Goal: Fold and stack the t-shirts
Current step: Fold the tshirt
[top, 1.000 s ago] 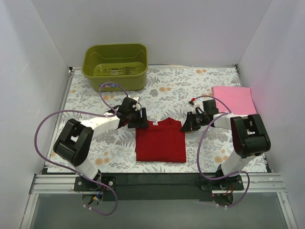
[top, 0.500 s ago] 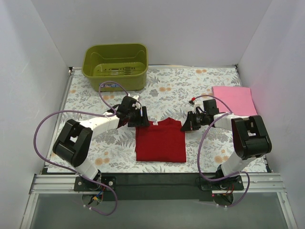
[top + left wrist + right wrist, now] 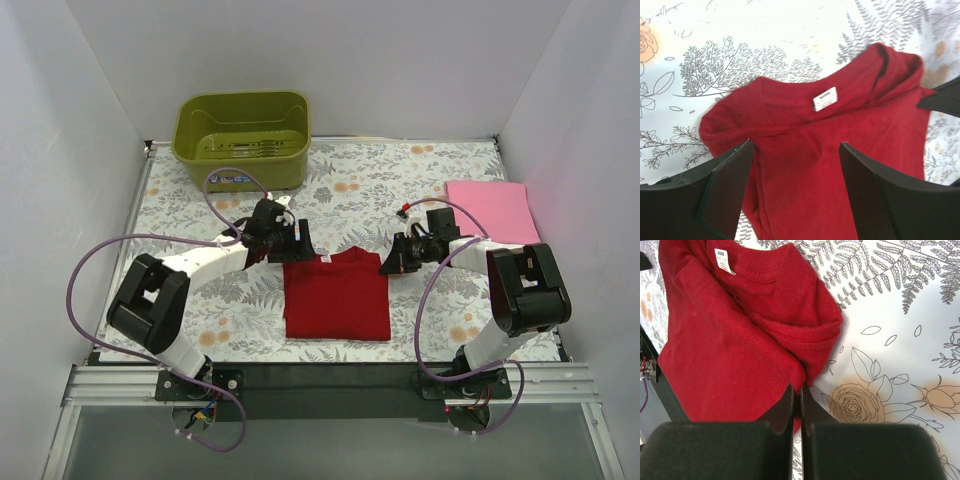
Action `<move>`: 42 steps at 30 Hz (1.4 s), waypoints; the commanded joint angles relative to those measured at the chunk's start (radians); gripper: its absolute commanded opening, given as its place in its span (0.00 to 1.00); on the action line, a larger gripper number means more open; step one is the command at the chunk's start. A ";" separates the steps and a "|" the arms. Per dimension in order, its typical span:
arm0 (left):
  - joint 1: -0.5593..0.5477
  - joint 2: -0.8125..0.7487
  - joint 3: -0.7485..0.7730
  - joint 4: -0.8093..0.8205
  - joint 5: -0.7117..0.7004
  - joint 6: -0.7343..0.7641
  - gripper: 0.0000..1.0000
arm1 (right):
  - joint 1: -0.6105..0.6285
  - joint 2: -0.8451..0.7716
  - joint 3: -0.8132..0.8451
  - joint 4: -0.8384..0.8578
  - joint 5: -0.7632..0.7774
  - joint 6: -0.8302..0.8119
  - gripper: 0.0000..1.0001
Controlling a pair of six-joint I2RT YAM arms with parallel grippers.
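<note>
Here, red tee (image 3: 812,145) btwn L fingers (image 3: 722,197)

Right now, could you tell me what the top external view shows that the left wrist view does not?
Only the top view shows the green tub at the back and the pink shirt lying flat on the right. Only the left wrist view shows plainly the left gripper open over the cloth, and the collar stitching. Both show the red shirt on the flowered table cover.

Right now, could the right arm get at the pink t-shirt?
Probably yes: the pink t-shirt lies just beyond it, nothing between, but the right gripper is shut on the red t-shirt.
</note>
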 commanded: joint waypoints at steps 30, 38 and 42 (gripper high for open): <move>0.003 -0.315 -0.095 -0.052 -0.051 -0.110 0.00 | 0.021 -0.250 0.035 -0.061 0.001 -0.028 0.01; 0.004 -0.363 -0.230 -0.027 -0.154 -0.216 0.00 | 0.082 -0.146 0.159 -0.082 -0.010 -0.067 0.01; 0.009 -0.313 -0.267 0.038 -0.203 -0.233 0.00 | 0.099 -0.048 0.219 -0.072 0.000 -0.084 0.01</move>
